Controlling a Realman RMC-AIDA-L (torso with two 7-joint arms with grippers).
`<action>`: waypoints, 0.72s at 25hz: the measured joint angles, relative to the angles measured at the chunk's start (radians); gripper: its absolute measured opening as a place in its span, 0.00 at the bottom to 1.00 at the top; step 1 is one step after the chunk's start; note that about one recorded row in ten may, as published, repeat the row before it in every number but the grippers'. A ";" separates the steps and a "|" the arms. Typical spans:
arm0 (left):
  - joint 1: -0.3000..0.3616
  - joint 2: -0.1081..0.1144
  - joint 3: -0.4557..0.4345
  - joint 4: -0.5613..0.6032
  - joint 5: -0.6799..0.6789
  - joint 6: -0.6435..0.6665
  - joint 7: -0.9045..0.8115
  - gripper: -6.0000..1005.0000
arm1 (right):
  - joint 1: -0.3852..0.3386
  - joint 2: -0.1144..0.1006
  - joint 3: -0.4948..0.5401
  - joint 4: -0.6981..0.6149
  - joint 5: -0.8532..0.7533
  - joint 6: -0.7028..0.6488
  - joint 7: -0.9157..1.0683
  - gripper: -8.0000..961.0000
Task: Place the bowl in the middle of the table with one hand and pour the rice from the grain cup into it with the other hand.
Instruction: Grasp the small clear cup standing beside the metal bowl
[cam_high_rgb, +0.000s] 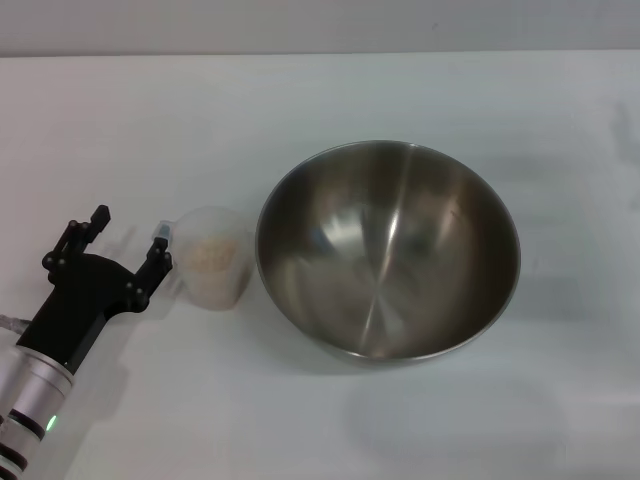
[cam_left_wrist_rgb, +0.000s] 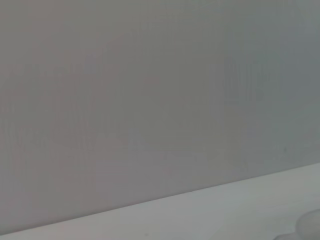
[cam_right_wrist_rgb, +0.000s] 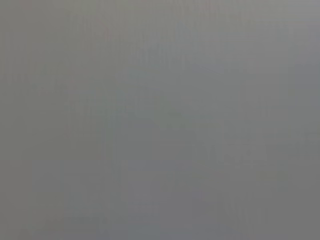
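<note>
The large steel bowl (cam_high_rgb: 388, 250) stands on the white table (cam_high_rgb: 320, 90), near its middle, empty. The small clear grain cup (cam_high_rgb: 213, 257) stands just left of the bowl, close to its rim, with pale rice (cam_high_rgb: 211, 255) inside. My left gripper (cam_high_rgb: 130, 233) is open at the table's left, its near finger beside the cup's left side, nothing between the fingers. A blurred edge of the cup (cam_left_wrist_rgb: 311, 222) shows at the corner of the left wrist view. My right gripper is out of view.
The right wrist view shows only a plain grey surface. The left wrist view shows a grey wall above the table's edge (cam_left_wrist_rgb: 200, 210).
</note>
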 joint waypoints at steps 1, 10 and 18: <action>0.000 0.000 0.000 0.000 0.000 0.000 -0.001 0.79 | 0.001 0.000 0.000 0.000 0.000 0.001 0.000 0.61; -0.007 0.000 0.000 0.001 -0.002 -0.006 0.002 0.57 | 0.004 -0.002 0.000 0.000 0.001 0.002 0.000 0.61; -0.014 0.000 0.000 -0.001 -0.002 -0.008 0.000 0.13 | 0.004 -0.003 0.000 0.001 0.002 0.003 0.000 0.61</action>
